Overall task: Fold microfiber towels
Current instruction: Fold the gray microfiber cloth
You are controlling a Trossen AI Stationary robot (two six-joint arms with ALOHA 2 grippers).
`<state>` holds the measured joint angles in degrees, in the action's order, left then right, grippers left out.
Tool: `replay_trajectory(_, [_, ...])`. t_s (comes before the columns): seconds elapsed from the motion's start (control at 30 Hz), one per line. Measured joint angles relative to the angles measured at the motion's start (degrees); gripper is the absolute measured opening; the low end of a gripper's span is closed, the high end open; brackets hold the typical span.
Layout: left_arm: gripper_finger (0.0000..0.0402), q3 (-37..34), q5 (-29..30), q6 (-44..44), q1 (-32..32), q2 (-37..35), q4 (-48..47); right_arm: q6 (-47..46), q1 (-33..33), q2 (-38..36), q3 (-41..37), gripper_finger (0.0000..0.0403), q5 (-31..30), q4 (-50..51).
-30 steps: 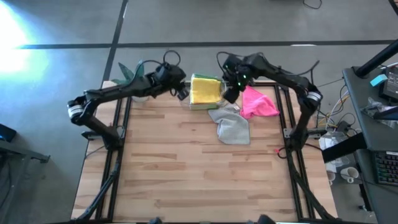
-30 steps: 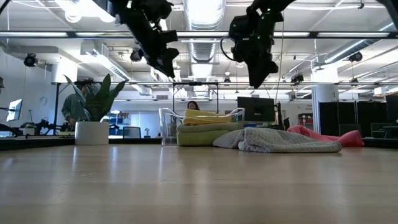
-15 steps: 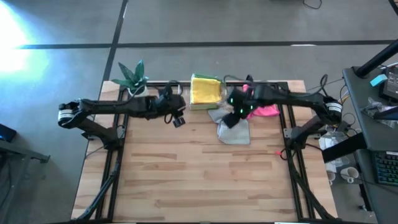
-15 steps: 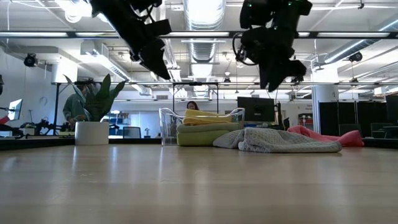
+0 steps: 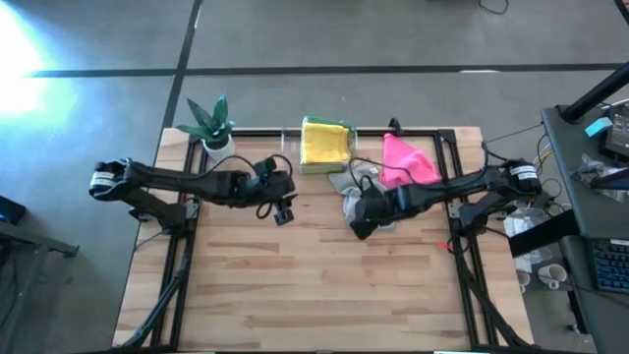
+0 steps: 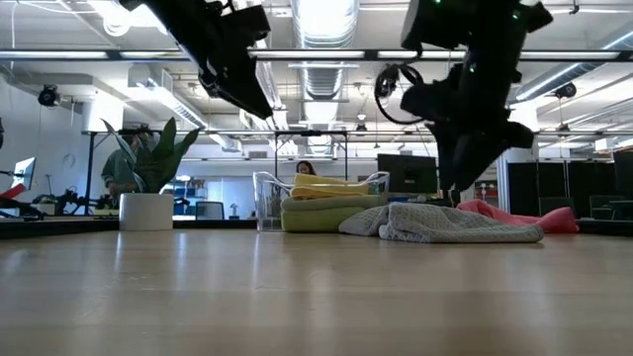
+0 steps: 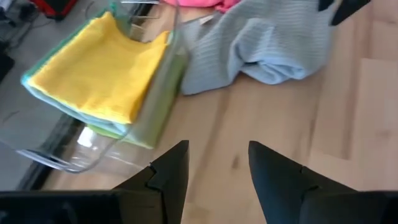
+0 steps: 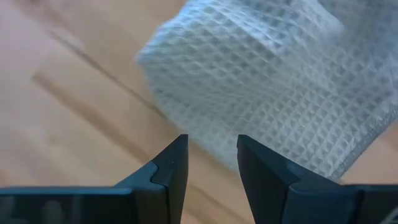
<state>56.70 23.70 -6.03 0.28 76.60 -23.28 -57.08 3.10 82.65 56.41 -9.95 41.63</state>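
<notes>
A crumpled grey waffle-weave towel (image 5: 346, 184) (image 6: 445, 223) (image 8: 267, 81) lies on the wooden table, right of centre. My right gripper (image 5: 360, 229) (image 6: 459, 184) (image 8: 211, 158) hovers open just above the towel's near edge, pointing steeply down. A pink towel (image 5: 408, 162) (image 6: 514, 216) lies bunched behind the grey one. A folded yellow towel (image 5: 324, 141) (image 7: 102, 68) rests on green ones (image 6: 316, 218) in the clear tray (image 7: 43, 158). My left gripper (image 5: 283, 210) (image 7: 217, 168) is open in the air left of centre, slanting down toward the tray.
A potted plant (image 5: 208, 123) (image 6: 148, 188) stands at the far left corner. Bare wooden table (image 5: 314, 285) stretches across the whole near half. A person shows in the room beyond the table in the low view.
Both grippers have swung away from the tray at the far edge toward the table's near side. The right one has also dropped and rolled, ending just above the grey towel's near edge. The left one has sunk a little. The towels have kept still.
</notes>
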Motion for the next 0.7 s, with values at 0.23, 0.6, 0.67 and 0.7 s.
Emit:
replay_trajectory(0.23, [0.0151,-1.27,-1.15,-6.95,-5.42,0.02,0.7,-7.04,0.38,0.0,-6.73,0.0128,-4.94,-6.62])
replay_trajectory(0.6, [0.0151,-3.66,-1.33,-13.64,-12.02,0.09,2.19,-12.8,4.14,0.03,-10.84,0.0127,-3.5,-11.19])
replay_trajectory(0.67, [0.0151,-3.66,-1.31,-13.67,-12.51,0.09,2.17,-13.32,5.21,0.03,-10.95,0.0127,-3.39,-11.09])
replay_trajectory(0.7, [0.0151,-3.66,-1.31,-13.7,-12.69,0.09,2.15,-13.57,5.63,0.03,-11.04,0.0127,-3.35,-11.15])
